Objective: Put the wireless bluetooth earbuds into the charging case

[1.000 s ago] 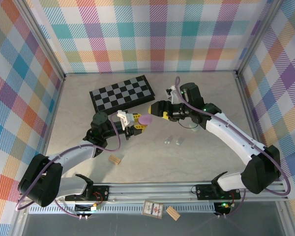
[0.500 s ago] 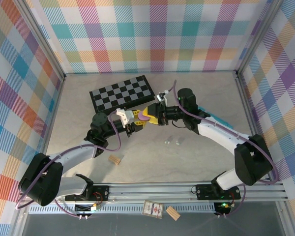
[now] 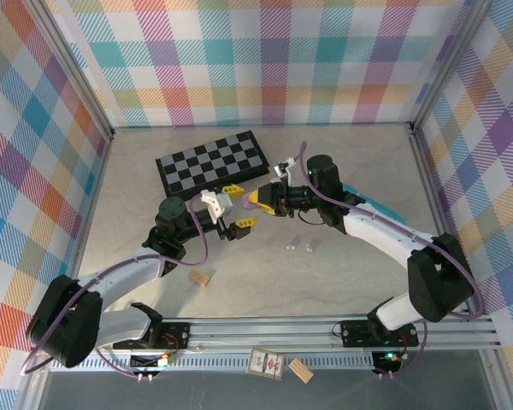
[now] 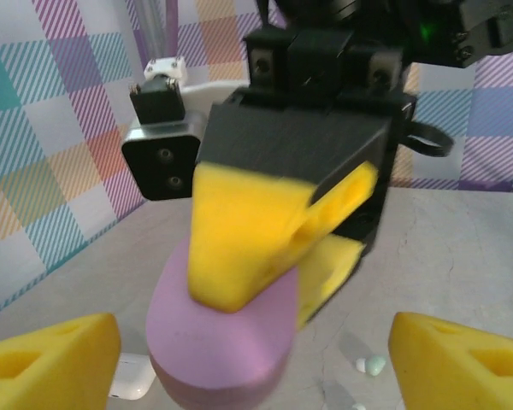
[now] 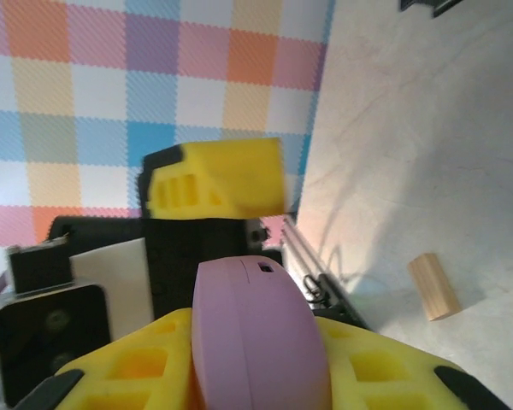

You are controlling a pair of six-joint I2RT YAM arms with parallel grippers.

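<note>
A closed purple charging case [image 4: 222, 342] hangs in mid-air above the table's middle. My right gripper [image 3: 258, 202] is shut on it, one yellow finger [image 5: 128, 367] pressing each broad side of the case [image 5: 256, 342]. My left gripper [image 3: 238, 205] faces it, open, its yellow fingertips [image 4: 51, 359] standing wide apart on either side of the case without touching it. Two pale earbuds [image 3: 289, 246] lie loose on the table just right of the grippers; one earbud [image 4: 372, 366] shows below the case. A white case [image 4: 132, 389] rests on the table under my right arm.
A folded chessboard [image 3: 212, 162] lies behind the grippers. A tan wooden block [image 3: 201, 278] sits near the left arm, seen too as the block [image 5: 433, 286]. A card [image 3: 265, 363] and another block [image 3: 301, 370] lie beyond the front rail.
The purple case has passed from hand to hand: my right gripper moved in and shut on it, and my left gripper opened, let it go and drew back slightly.
</note>
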